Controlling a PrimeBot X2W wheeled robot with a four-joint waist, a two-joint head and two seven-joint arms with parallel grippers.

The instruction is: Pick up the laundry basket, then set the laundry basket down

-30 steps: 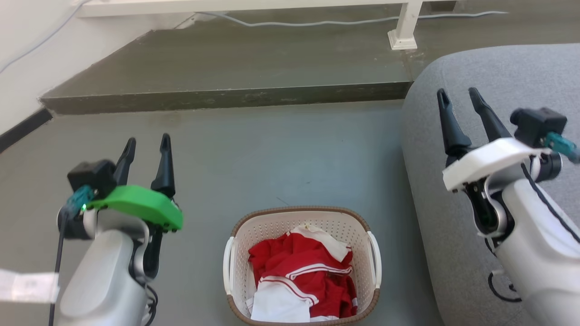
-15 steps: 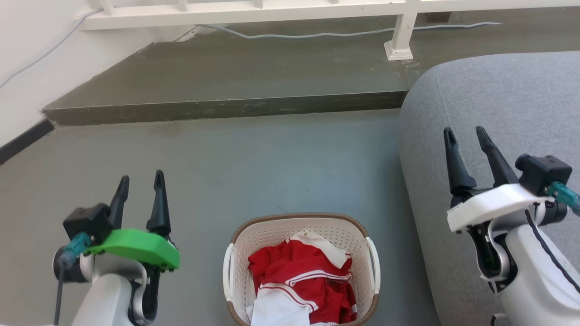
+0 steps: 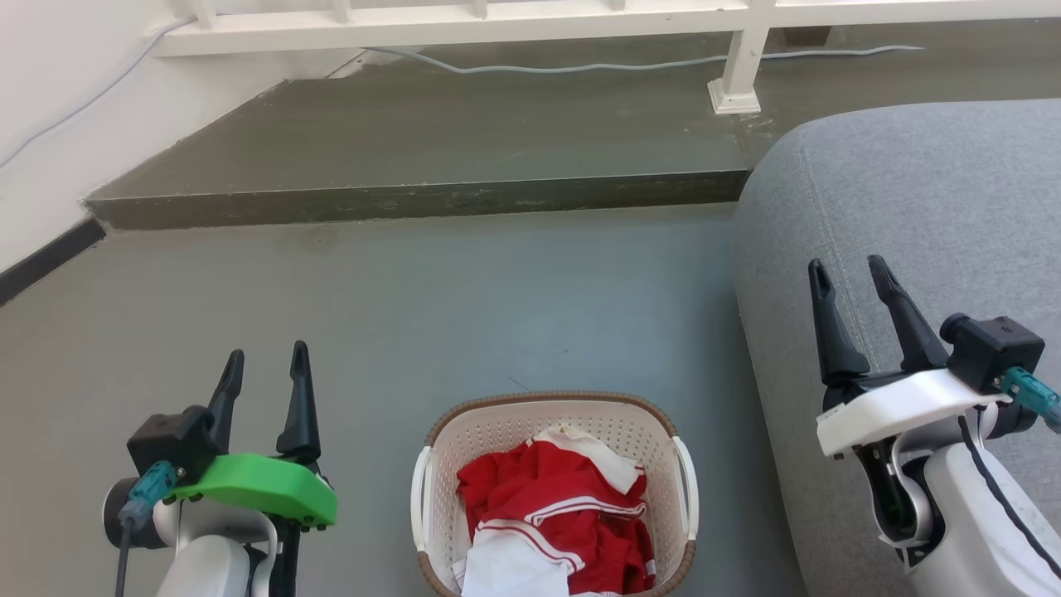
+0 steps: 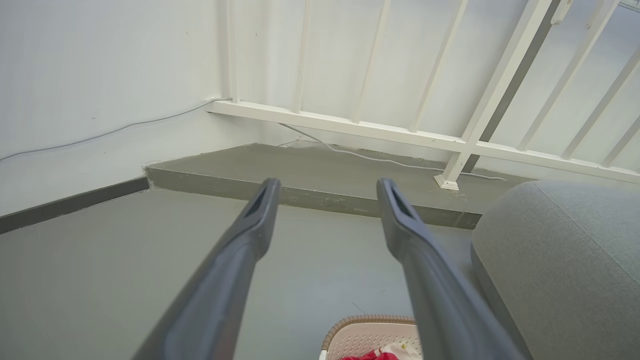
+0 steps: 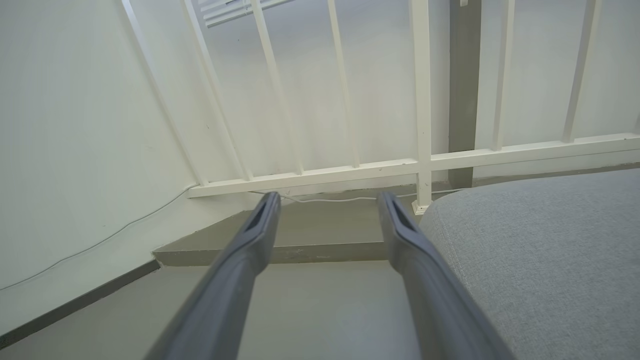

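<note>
The laundry basket (image 3: 497, 431), cream-white with a brown rim and white side handles, stands on the grey floor at the bottom centre of the head view, holding red and white clothes (image 3: 555, 514). Its far rim (image 4: 370, 320) peeks in at the bottom of the left wrist view. My left gripper (image 3: 265, 361), with its green wrist cover, hovers open to the basket's left, apart from it. My right gripper (image 3: 847, 272) is open to the basket's right, over the grey sofa (image 3: 912, 207). Nothing lies between either pair of fingers.
A raised concrete step (image 3: 414, 199) crosses the floor beyond the basket. A white railing (image 3: 738, 75) with a post stands on it, and a cable (image 3: 580, 62) runs along its base. The sofa bounds the right side, a white wall (image 3: 50, 124) the left.
Both grippers have come lower and closer to me in the head view. The camera tilted slightly, so the scene shifted. The basket stays put on the floor.
</note>
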